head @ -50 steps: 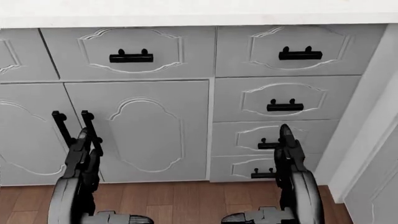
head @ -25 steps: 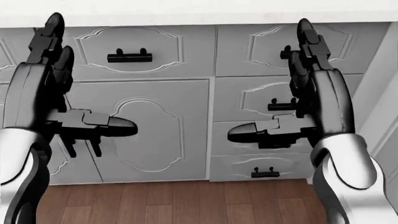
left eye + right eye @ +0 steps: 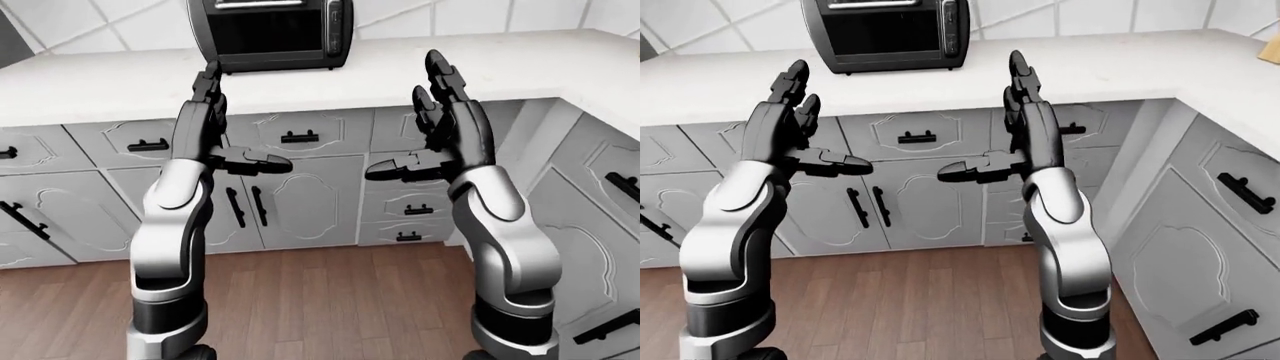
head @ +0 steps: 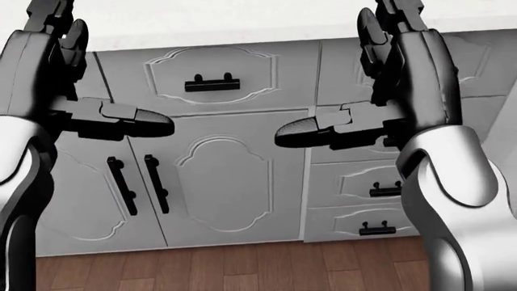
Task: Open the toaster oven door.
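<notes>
Left hand [image 3: 205, 124] & right hand [image 3: 445, 112] both raised, fingers spread upward w/ thumbs jutting inward, holding nothing. Toaster oven [image 3: 270, 34] sits on the white counter [image 3: 500, 64] near the left-eye view's top edge, door [image 3: 262, 31] shut, handle bar along its top edge only partly in view. Hands hang well short of it, over the cabinet fronts [image 3: 300, 195]. Risk: reaching w/o stepping closer could overextend the arms, so fingers might skid off the handle or shove the oven toward the wall.

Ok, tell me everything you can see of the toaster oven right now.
The toaster oven is a dark, glossy box with a black glass door, shut, a pale bar handle along the door's top and a control strip down its right side. It stands upright on the white counter against the tiled wall, its top cropped. Neither robot hand touches it.
</notes>
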`<state>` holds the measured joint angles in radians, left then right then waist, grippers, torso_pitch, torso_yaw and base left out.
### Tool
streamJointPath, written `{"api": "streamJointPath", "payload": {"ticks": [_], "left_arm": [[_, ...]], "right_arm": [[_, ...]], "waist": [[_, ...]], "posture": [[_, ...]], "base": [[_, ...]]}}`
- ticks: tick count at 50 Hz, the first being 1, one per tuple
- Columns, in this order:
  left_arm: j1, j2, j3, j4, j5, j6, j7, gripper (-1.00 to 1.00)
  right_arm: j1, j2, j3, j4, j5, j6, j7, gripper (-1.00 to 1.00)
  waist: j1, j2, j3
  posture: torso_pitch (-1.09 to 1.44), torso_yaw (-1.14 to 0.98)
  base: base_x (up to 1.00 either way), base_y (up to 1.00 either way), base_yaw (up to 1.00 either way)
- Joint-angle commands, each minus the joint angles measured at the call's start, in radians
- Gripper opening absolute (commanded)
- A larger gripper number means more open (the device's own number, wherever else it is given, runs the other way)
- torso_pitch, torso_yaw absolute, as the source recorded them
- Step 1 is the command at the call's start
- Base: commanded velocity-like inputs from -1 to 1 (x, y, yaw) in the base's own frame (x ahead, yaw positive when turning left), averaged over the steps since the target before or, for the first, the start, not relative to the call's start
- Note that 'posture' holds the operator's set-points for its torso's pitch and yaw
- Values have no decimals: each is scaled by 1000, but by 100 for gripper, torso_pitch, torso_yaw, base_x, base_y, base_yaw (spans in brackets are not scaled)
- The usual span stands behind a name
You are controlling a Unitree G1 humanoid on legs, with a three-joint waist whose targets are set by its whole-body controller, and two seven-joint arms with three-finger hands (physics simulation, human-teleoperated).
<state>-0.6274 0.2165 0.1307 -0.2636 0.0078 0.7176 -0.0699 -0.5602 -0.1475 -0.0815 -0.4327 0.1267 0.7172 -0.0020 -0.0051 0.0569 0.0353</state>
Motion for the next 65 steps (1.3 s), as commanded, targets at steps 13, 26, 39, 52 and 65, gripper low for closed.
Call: {"api": "streamJointPath", "payload": {"ticks": [13,26,39,52,65], "left_arm": [[-30,0,-4,-59,18,-35,-7,100],[-36,-1,-6,-62,28,-29,-12,100],[-10,-6,-7,-81,37,-30,-13,100],[-14,-6,-8,-78,45,-28,-17,100],[0,-5,-5,-82,52,-36,-17,100]], "right_arm": [[-5,3,-19,-46,-18,-60,10,100],[-24,4,-14,-56,-15,-44,12,100],[13,10,-18,-81,-14,-52,15,100],[15,9,-15,-84,-20,-53,19,100],[14,11,-9,-78,-31,-57,27,100]], "waist": [[-11,-118,-28],[-2,-3,-7],[8,-106,-8],[0,19,-5],[11,-120,-11]], "posture": [[0,0],[0,0],[0,0],[0,0],[0,0]], "base": [[2,42,0],[22,25,0],[31,14,0],[33,7,0],[36,16,0]]}}
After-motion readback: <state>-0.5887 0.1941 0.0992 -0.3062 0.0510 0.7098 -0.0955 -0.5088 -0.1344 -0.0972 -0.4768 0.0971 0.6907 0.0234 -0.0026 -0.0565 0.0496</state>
